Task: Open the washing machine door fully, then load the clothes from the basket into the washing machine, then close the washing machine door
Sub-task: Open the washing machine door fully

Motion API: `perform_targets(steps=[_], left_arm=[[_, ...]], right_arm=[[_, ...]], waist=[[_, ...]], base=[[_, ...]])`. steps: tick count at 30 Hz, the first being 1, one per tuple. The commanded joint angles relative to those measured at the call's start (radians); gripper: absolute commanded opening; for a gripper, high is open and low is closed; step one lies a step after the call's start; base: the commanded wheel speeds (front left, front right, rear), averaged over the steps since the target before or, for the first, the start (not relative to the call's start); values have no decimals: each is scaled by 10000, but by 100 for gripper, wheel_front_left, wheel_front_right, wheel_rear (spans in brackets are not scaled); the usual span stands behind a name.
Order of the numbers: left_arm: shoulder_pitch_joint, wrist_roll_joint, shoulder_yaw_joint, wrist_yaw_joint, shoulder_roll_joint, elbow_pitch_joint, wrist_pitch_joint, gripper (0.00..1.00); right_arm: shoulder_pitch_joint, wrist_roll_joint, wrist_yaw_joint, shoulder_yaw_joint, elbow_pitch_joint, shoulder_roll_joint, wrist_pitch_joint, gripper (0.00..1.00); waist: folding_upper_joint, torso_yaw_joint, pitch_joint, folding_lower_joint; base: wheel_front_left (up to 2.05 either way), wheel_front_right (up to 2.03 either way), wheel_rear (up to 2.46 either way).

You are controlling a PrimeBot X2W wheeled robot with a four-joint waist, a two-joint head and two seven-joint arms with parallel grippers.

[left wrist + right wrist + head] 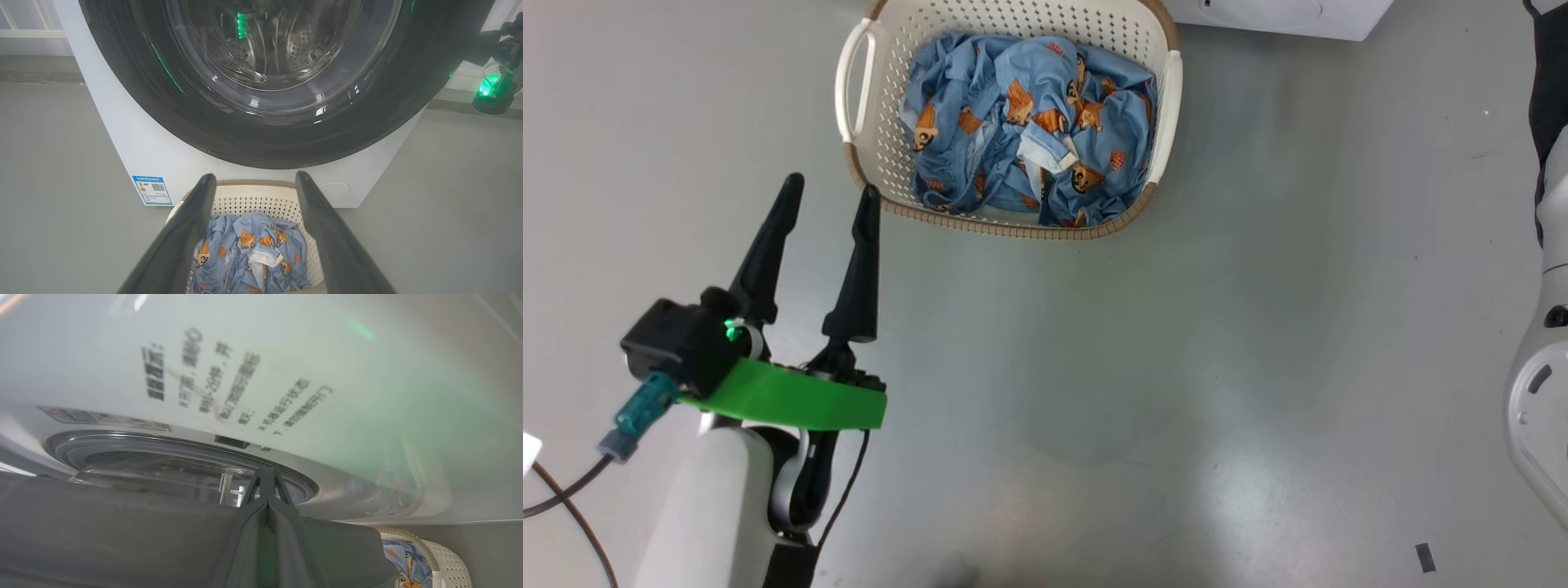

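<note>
With left tool (833,184) spread empty beside basket (1013,231), right tool (266,475) pinched shut at glossy door (261,143) edge: could slip off mid-pull.

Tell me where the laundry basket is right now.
The cream perforated plastic basket sits on the grey floor before the white front-loading washing machine, top centre in the head view, just ahead-right of the open left gripper.

1. It looks like a laundry room with a bare grey floor (1176,367).
2. A white washing machine (135,143) stands ahead of the left gripper (833,183).
3. A basket (874,98) of clothes (1029,122) sits between them.
</note>
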Motion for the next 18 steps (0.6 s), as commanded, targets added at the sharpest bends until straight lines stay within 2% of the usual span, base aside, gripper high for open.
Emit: perform_targets(steps=[1, 7, 18], left_arm=[[23, -53, 366, -16, 249, -227, -61, 100], [28, -25, 428, -16, 248, -294, -61, 100], [155, 42, 396, -16, 423, -432, -61, 100]], right_arm=[[-284, 207, 19, 353, -126, 547, 420, 0], [22, 720, 19, 672, -284, 547, 1690, 0], [1010, 933, 19, 592, -992, 547, 3555, 0]], waist=[[0, -1, -26, 0], [0, -54, -123, 0], [0, -127, -495, 0]], base=[[0, 0, 0], [0, 0, 0], [0, 0, 0]])
